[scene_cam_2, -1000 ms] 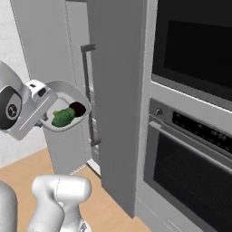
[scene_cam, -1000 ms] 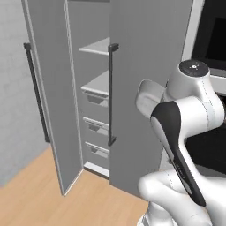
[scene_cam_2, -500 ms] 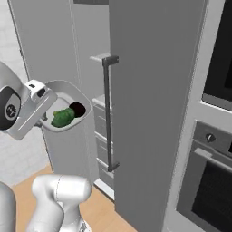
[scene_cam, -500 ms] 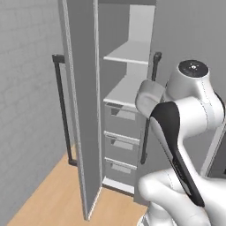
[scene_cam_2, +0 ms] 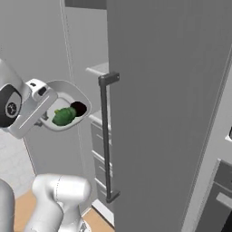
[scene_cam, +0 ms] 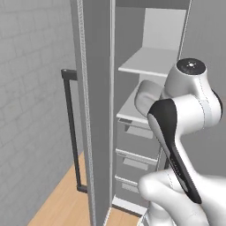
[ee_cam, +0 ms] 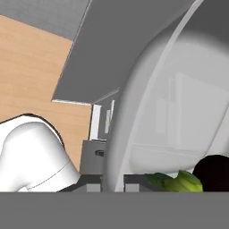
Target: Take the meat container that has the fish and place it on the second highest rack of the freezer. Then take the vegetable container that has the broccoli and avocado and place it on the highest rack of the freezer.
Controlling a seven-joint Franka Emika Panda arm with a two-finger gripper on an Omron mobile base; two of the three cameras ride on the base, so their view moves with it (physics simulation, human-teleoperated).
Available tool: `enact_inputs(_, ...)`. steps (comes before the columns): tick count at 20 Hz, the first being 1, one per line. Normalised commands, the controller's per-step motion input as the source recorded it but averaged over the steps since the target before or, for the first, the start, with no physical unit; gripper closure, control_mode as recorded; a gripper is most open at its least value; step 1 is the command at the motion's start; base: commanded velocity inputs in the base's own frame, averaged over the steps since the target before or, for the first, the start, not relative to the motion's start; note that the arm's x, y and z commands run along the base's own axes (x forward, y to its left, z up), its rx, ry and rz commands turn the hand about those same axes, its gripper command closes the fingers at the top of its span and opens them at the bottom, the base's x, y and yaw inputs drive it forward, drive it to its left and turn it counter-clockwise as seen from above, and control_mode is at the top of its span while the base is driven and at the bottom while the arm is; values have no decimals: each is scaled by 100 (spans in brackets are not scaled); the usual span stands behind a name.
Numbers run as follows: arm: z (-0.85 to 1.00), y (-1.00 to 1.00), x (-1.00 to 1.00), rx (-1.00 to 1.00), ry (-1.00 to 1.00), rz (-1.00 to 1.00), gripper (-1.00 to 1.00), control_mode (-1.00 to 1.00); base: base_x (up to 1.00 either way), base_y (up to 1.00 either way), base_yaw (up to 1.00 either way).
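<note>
The vegetable container (scene_cam_2: 68, 105) with broccoli (scene_cam_2: 63, 116) and avocado (scene_cam_2: 79, 108) is pinched at its rim by the gripper (scene_cam_2: 41, 97); it is held before the open freezer (scene_cam: 145, 92), beside its door edge.

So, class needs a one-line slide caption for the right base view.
Gripper carries the vegetable container toward the open freezer.

The base has driven closer to the freezer (scene_cam: 145, 110).

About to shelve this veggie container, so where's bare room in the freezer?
The highest rack looks bare across its visible board, bordered by the back wall and the open door. What shows of the second highest rack is also bare; the arm covers the rest. The container rides in the gripper.
</note>
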Motion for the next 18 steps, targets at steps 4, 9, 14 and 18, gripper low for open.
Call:
enact_inputs(4,0,0,0,0,0,0,100,100,65,0,7)
enact_inputs(9,7,0,6,0,-5,1,100,-100,38,0,5)
enact_inputs(14,45,0,78,0,-20,6,100,-100,0,0,0)
enact_inputs(18,45,0,100,1,-5,1,100,-100,0,0,0)
